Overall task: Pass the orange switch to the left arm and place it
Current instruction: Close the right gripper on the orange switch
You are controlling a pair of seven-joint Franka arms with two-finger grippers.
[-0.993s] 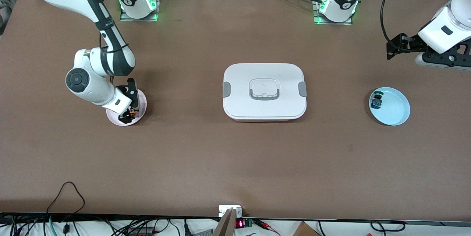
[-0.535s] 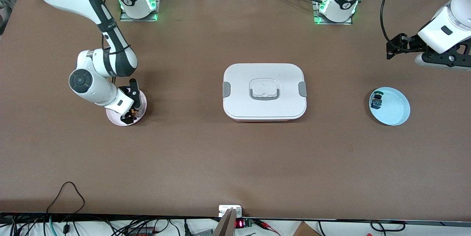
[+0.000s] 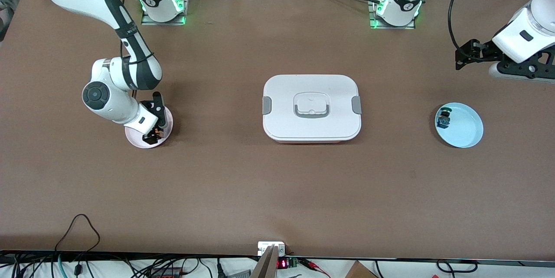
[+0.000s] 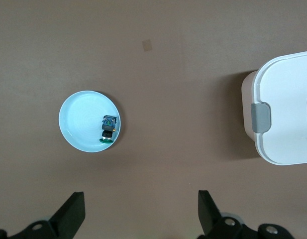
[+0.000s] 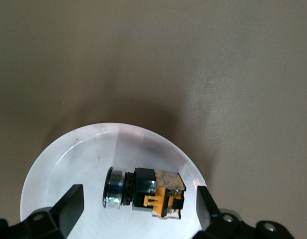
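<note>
Right wrist view: my right gripper (image 5: 137,209) is spread wide over the pink plate (image 5: 58,164) — the orange switch (image 5: 146,192) lies flat, long axis between my fingers (image 5: 68,204). My left gripper (image 4: 139,214) waits, also apart.

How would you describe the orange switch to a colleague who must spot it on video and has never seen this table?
Start at the white box in the table's middle and go toward the right arm's end to the pink plate under the open right gripper. The orange switch lies on its side in that plate. Its orange body sets it apart from the green-blue switch in the blue plate.
</note>
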